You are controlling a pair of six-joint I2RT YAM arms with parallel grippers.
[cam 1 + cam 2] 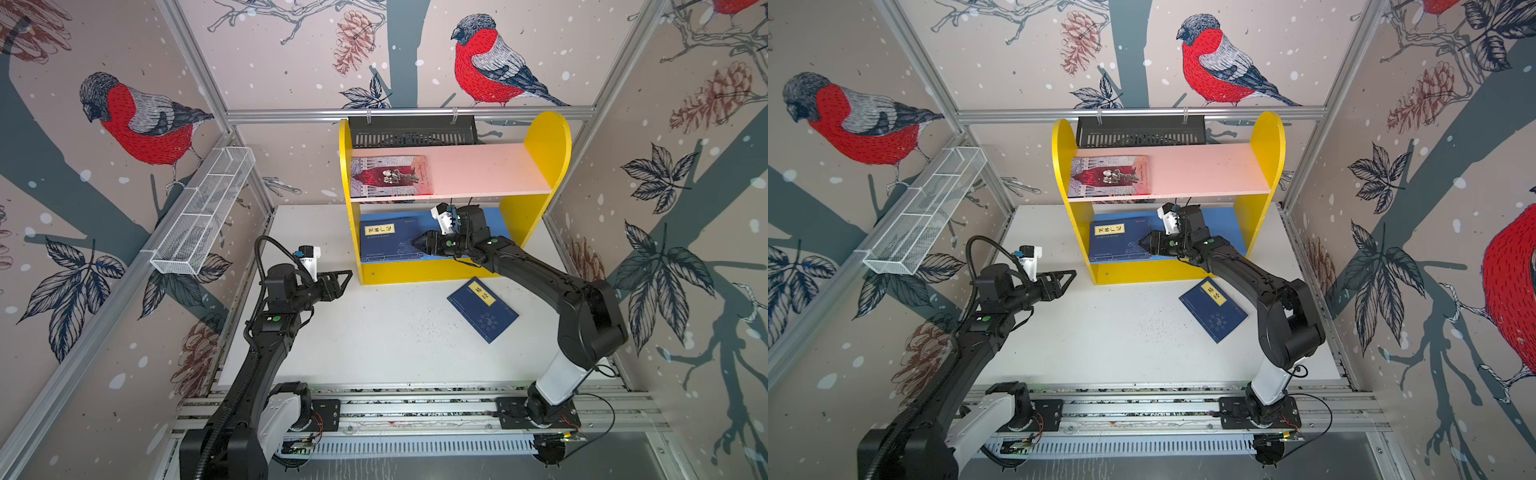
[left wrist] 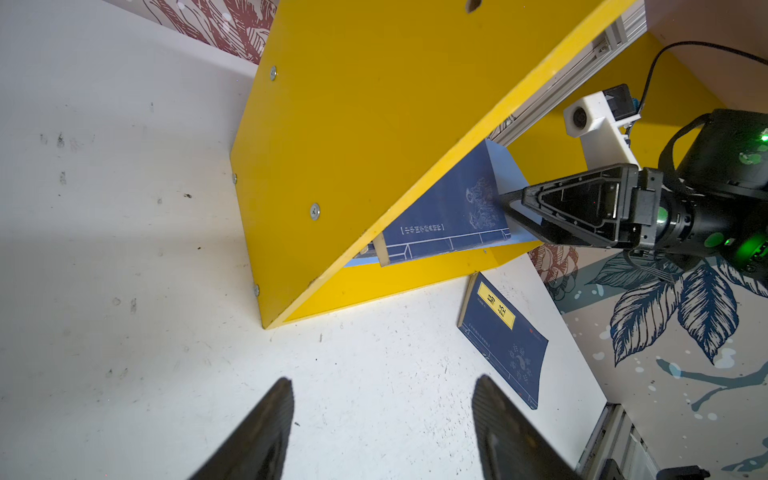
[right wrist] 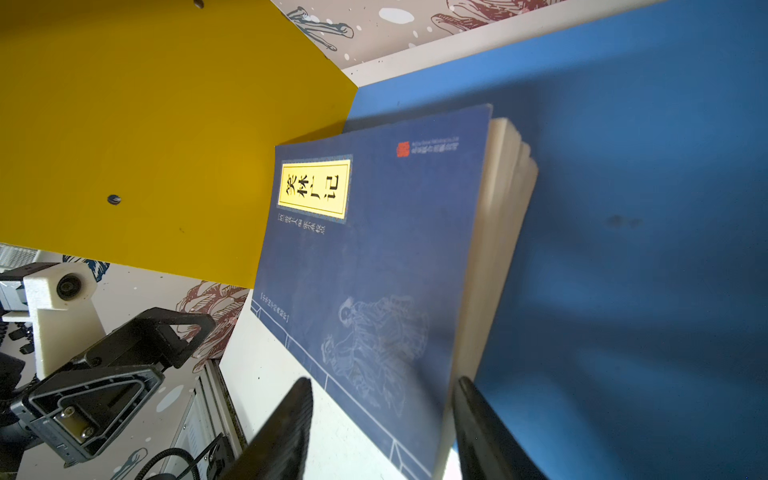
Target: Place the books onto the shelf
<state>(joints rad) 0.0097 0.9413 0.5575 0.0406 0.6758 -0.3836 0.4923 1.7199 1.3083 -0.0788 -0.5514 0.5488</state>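
The yellow shelf (image 1: 548, 137) (image 1: 1271, 137) stands at the back of the white table. A dark red and grey book (image 1: 390, 176) (image 1: 1108, 176) lies flat on its pink upper board (image 1: 478, 170). On the blue lower board (image 3: 623, 208) lies a stack of navy books (image 1: 386, 241) (image 1: 1113, 239) (image 3: 374, 249) (image 2: 449, 216). My right gripper (image 1: 415, 245) (image 1: 1140, 243) (image 3: 382, 380) reaches into that tier, open, its jaws either side of the stack's near corner. Another navy book (image 1: 482, 309) (image 1: 1212, 309) (image 2: 503, 336) lies on the table before the shelf. Left of the shelf hovers my open, empty left gripper (image 1: 349, 274) (image 1: 1073, 274) (image 2: 384, 380).
A white wire mesh basket (image 1: 203, 212) hangs on the left wall. A black slotted tray (image 1: 411, 131) hangs on the back rail behind the shelf. Both arm bases sit on the rail (image 1: 415, 409) along the table's front edge. Printed walls enclose three sides.
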